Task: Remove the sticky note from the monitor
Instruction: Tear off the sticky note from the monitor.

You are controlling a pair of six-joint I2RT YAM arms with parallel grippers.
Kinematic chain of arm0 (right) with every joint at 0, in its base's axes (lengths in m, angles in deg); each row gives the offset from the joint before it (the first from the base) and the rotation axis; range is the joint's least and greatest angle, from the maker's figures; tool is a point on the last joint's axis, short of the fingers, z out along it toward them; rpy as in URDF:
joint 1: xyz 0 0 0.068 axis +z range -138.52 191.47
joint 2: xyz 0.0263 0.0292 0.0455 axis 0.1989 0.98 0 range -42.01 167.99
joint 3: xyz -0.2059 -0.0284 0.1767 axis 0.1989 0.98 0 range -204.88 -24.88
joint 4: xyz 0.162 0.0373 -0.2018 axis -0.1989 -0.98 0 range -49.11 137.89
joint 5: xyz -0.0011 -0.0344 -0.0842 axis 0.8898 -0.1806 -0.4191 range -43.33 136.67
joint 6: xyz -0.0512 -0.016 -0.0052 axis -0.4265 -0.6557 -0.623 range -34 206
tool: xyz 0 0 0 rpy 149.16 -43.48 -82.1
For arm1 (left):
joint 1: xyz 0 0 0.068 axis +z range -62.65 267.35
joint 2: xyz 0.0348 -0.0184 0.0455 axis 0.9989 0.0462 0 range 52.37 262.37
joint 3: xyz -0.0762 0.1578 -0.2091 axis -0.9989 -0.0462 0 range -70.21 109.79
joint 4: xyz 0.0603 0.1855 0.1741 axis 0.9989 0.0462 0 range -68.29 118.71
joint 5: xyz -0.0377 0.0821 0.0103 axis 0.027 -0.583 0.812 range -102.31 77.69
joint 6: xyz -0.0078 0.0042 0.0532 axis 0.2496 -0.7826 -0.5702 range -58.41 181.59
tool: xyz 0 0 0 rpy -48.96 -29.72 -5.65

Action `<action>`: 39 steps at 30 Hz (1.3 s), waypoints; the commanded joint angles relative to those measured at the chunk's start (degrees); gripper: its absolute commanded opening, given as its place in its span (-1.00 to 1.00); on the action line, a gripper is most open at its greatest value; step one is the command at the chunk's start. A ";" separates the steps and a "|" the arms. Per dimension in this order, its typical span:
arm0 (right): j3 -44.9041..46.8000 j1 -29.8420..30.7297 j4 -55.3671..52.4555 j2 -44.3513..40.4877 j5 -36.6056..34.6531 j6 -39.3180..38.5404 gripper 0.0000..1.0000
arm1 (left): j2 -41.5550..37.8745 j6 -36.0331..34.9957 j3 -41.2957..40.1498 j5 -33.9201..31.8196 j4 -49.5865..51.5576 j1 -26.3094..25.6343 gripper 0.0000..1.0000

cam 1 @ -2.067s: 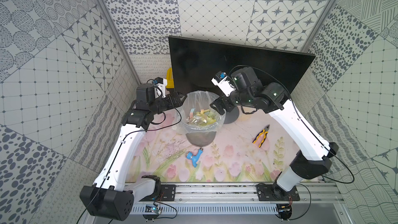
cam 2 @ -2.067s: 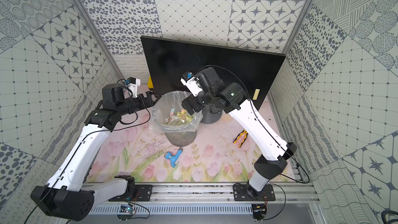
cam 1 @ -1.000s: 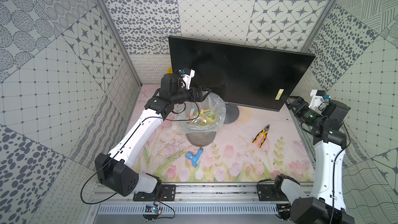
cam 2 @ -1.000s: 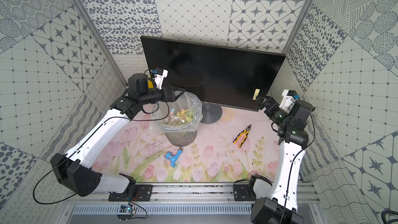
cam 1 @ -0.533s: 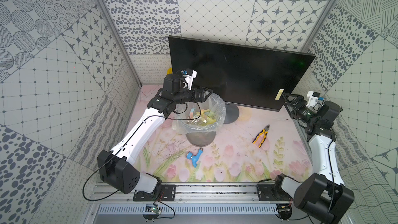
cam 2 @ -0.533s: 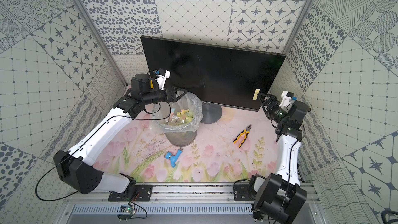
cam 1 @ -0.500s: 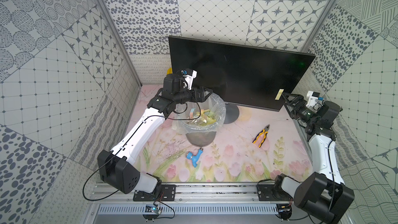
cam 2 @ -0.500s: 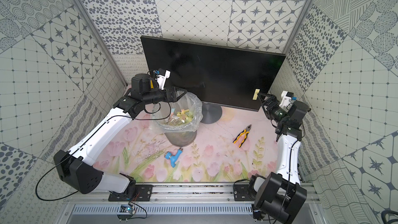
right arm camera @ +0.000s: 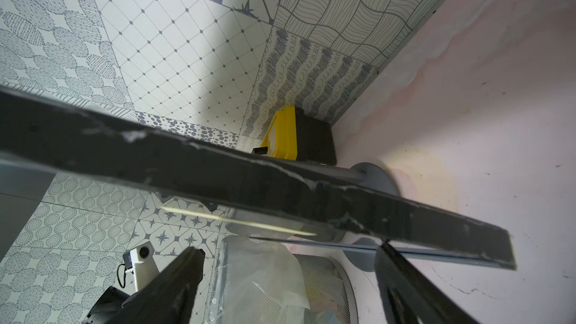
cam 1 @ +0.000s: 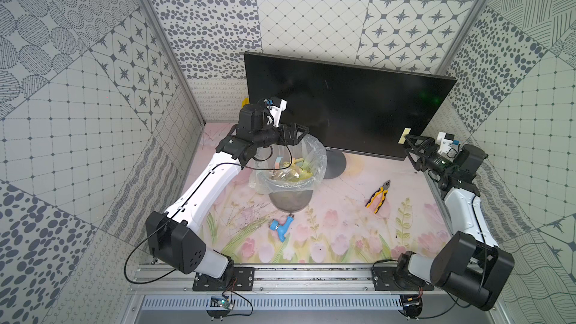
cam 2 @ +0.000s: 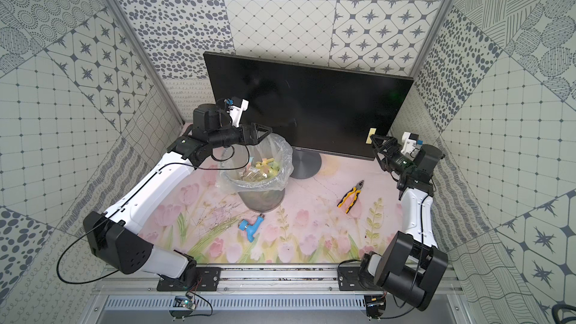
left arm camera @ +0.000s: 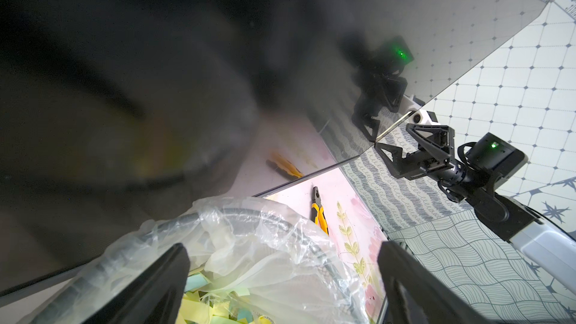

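Monitor: we see a wide black screen (cam 1: pixel 343 104) with a thin bezel; it stands on a round grey disc stand (cam 1: pixel 335 166) at the back of the floral mat (cam 1: pixel 343 222)
Sticky note: the sticky note (cam 1: pixel 404 136) is small and pale yellow; stuck low on the screen's edge, on the right arm's side
Right gripper: the right gripper (cam 1: pixel 408 151) has its jaws apart; they are both in front of the screen, beside the note
Left gripper: the left gripper (cam 1: pixel 301 135) has its jaws apart, above the lined bin (cam 1: pixel 290 201)

Both top views are bright and sharp, with soft, even light and faint shadows. The walls (cam 1: pixel 93 88) bend near the edges. Up close, the monitor (left arm camera: pixel 156 57) looks dark and blurry in both wrist views.
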 commanded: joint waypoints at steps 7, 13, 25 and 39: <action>-1.25 2.27 7.22 2.28 -0.33 0.59 0.68 | 0.93 -2.22 1.63 -0.22 -0.92 -0.35 0.99; -1.62 2.27 9.36 2.28 -0.93 0.64 0.66 | 1.20 -2.32 1.80 -0.48 -0.85 -0.29 0.99; -3.59 2.26 12.79 1.55 -1.05 2.72 0.50 | 1.54 -2.47 2.07 -0.89 -0.99 -0.34 0.99; -3.61 2.28 12.89 0.40 -1.02 2.48 0.44 | 1.59 -2.58 2.17 -0.95 -0.82 -0.35 0.99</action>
